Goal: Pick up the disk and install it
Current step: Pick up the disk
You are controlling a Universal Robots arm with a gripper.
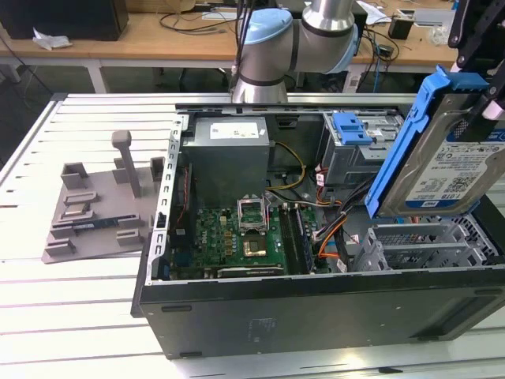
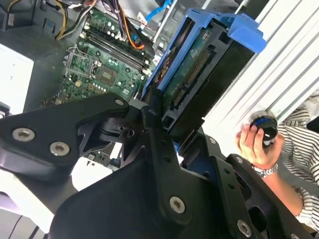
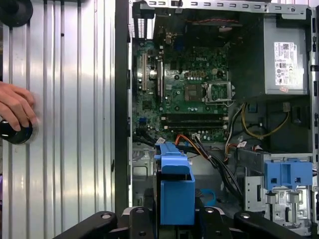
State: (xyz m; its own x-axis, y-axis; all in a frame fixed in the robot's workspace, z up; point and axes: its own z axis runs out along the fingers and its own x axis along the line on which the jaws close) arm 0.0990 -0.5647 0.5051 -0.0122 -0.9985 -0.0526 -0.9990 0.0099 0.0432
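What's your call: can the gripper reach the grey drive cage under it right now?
Probably yes. The gripper, jaws shut on the disk, hangs over the open case just above the drive cage; the orange cables lie beside the cage, not across it.

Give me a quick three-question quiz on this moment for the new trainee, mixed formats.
1. True or false: the disk lies flat on the table.
2. What is the gripper shut on? A) the disk B) a screwdriver C) nothing
3. In the exterior view, on which side of the open computer case does the grey stand sit?
Key: 1 false, it hangs tilted over the case. 2 A. 3 the exterior view's left.
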